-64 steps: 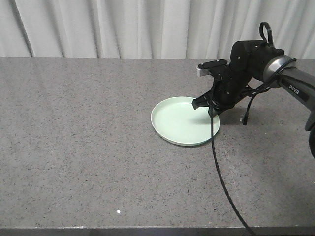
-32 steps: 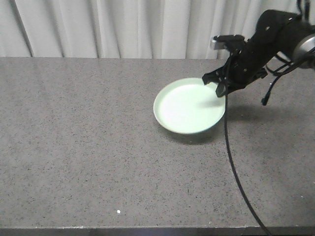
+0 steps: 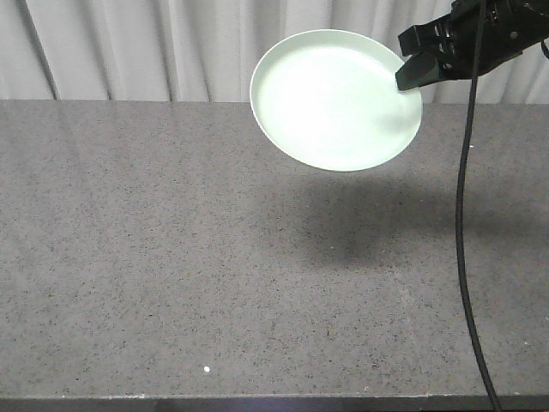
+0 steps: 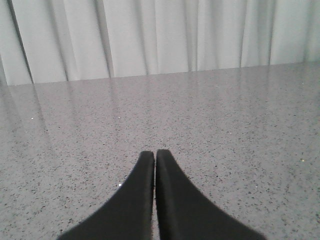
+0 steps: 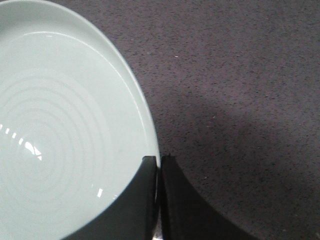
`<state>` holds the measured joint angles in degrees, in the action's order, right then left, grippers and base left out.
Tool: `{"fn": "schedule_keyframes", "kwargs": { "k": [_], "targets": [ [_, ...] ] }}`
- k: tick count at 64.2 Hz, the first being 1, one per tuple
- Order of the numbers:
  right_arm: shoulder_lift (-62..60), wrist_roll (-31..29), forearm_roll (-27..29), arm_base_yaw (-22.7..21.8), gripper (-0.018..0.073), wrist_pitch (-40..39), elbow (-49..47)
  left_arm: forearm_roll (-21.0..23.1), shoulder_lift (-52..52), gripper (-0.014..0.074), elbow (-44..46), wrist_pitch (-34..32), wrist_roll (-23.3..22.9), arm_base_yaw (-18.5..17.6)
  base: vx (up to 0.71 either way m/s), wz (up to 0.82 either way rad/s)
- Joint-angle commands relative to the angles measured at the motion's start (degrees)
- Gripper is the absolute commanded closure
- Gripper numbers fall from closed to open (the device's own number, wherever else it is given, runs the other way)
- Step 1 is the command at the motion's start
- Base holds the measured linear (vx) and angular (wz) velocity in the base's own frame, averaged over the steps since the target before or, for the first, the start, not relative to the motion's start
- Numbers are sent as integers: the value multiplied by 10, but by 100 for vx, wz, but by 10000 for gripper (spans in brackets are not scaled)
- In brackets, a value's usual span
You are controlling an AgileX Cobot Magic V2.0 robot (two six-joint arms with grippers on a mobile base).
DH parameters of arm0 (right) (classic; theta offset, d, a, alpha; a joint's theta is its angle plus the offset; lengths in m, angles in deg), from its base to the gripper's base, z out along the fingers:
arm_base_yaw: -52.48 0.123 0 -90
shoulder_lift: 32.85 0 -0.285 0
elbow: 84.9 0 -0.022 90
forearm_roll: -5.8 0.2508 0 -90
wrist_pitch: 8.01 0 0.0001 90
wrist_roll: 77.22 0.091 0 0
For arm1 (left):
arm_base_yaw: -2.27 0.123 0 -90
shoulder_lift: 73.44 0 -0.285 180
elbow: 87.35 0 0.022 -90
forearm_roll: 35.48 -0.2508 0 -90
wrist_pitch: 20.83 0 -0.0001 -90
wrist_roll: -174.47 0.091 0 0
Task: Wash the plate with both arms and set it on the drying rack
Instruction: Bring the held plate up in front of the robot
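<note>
Grey speckled counter [image 3: 171, 257]; right hand [image 5: 159, 162] pinches plate [image 3: 330, 99] rim aloft; left hand [image 4: 155, 160] closed, empty.

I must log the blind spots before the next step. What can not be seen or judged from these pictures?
- The drying rack: in no view.
- The right gripper, front view: its arm is cut off by the top and right edges.
- The plate: underside faces away from every camera; the right wrist view cuts off its left part.
- The left gripper: outside the front view; the left wrist view shows only its closed fingertips.
</note>
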<state>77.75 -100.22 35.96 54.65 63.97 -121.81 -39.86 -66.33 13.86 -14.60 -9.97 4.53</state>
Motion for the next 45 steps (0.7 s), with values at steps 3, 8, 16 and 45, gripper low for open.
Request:
{"fn": "schedule_keyframes", "kwargs": {
  "k": [3, 8, 16, 45],
  "targets": [
    [-73, -29, 42, -2, 566, -1, 42, 5, -9, 603, -11, -44, -2, 1, 0, 0],
    [-107, -51, 51, -2, 566, -17, 98, 5, -9, 603, -11, -44, -2, 1, 0, 0],
    [-169, -72, 53, -2, 566, -91, 203, 5, -9, 603, -11, -44, -2, 1, 0, 0],
    [-383, -97, 65, -6, 566, -232, 463, 5, -9, 603, -11, -44, -2, 1, 0, 0]
  ]
}}
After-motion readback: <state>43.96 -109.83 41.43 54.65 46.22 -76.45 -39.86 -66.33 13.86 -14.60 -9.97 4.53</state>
